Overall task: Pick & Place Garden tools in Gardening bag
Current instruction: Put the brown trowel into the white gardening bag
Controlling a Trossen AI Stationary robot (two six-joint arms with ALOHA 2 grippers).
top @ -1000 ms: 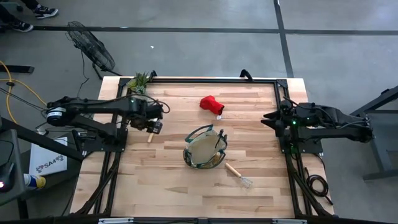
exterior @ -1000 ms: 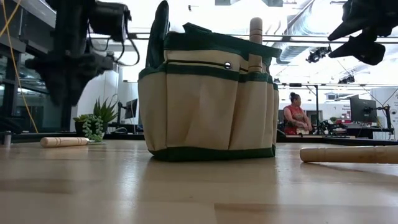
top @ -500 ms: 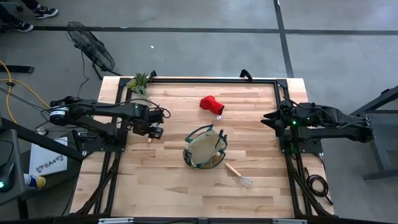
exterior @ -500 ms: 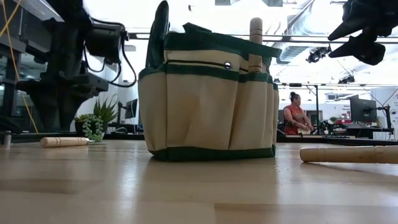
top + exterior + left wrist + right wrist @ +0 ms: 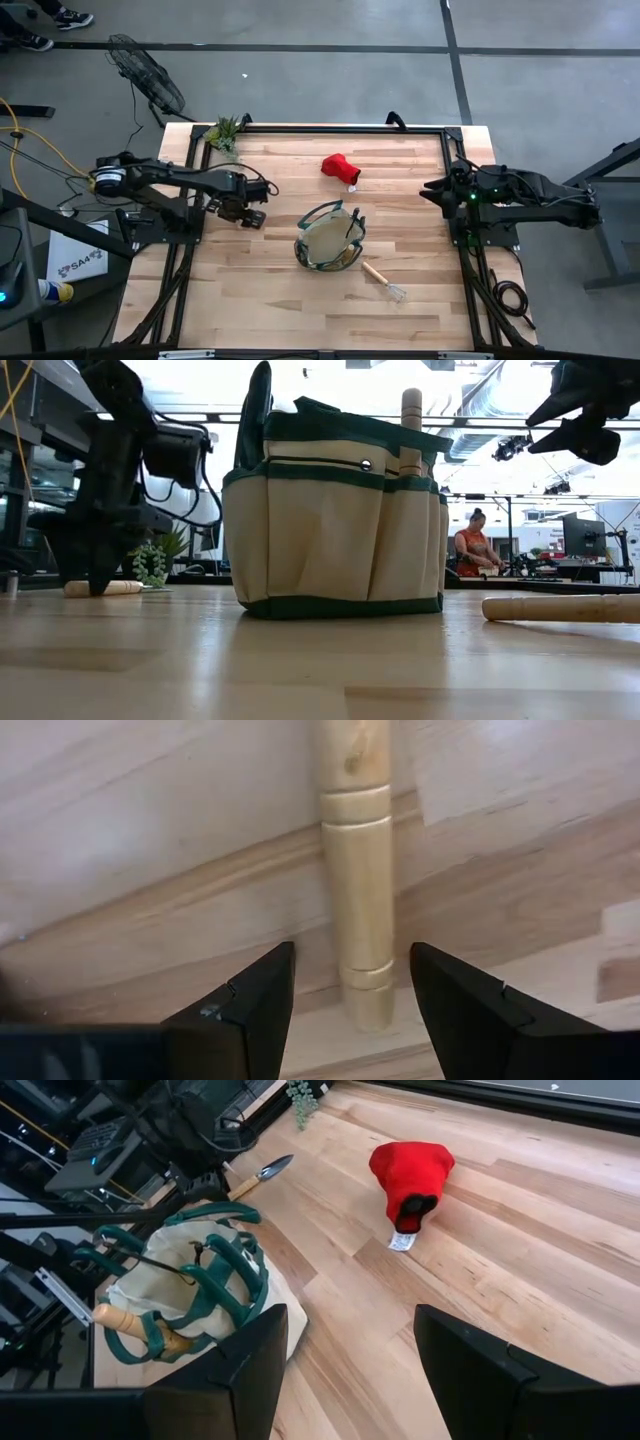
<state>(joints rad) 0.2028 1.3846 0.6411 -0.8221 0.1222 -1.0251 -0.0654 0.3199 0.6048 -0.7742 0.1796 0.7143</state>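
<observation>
The left hand [image 5: 350, 982] is low over the pale wooden plank tabletop [image 5: 270, 290], on its left side, well apart from the bag. Its two dark fingers [image 5: 255, 995] stand apart with the turned wooden handle of a silver trowel [image 5: 358, 900] lying between them; the handle's end sits in the gap and neither finger touches it, so the hand grips nothing. From the right wrist view the trowel's pointed silver blade [image 5: 270, 1168] shows beyond the bag, resting flat on the boards.

The small round tan canvas gardening bag with dark green rim trim and loop handles [image 5: 330, 238] stands upright near the middle of the tabletop. A wooden handle [image 5: 411, 405] sticks up out of one of its outer pockets.

A wooden-handled wire rake [image 5: 384, 281] lies on the tabletop just beside the bag, toward the right arm. A red glove [image 5: 340, 167] lies on the far part of the tabletop, apart from the bag.

The right hand [image 5: 350, 1370] waits raised at the right edge of the tabletop, its fingers spread and empty.

A small green leafy plant sprig [image 5: 224, 132] sits at the far left corner.
</observation>
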